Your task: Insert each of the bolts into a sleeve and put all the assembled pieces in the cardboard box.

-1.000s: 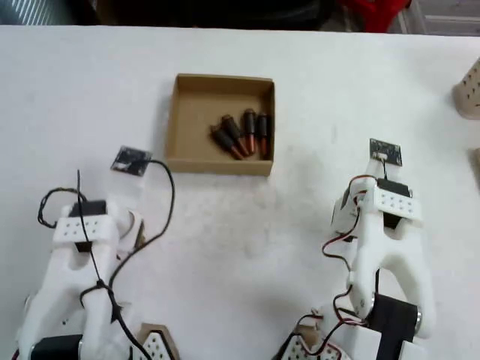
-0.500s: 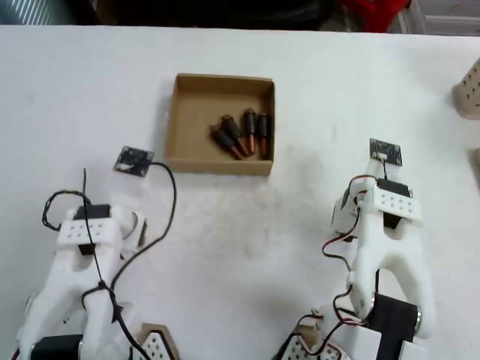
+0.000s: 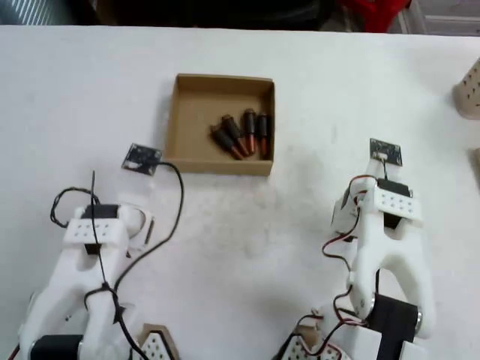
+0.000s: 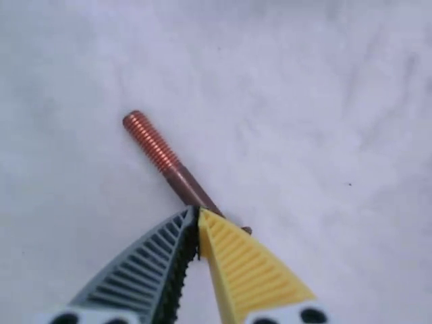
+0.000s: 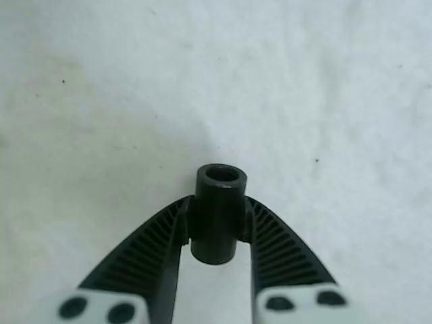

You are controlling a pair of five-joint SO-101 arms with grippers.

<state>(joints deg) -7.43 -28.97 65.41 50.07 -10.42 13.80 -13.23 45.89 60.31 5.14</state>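
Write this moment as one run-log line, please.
left gripper: shut on bolt | right gripper: shut on sleeve | cardboard box: four assembled pieces
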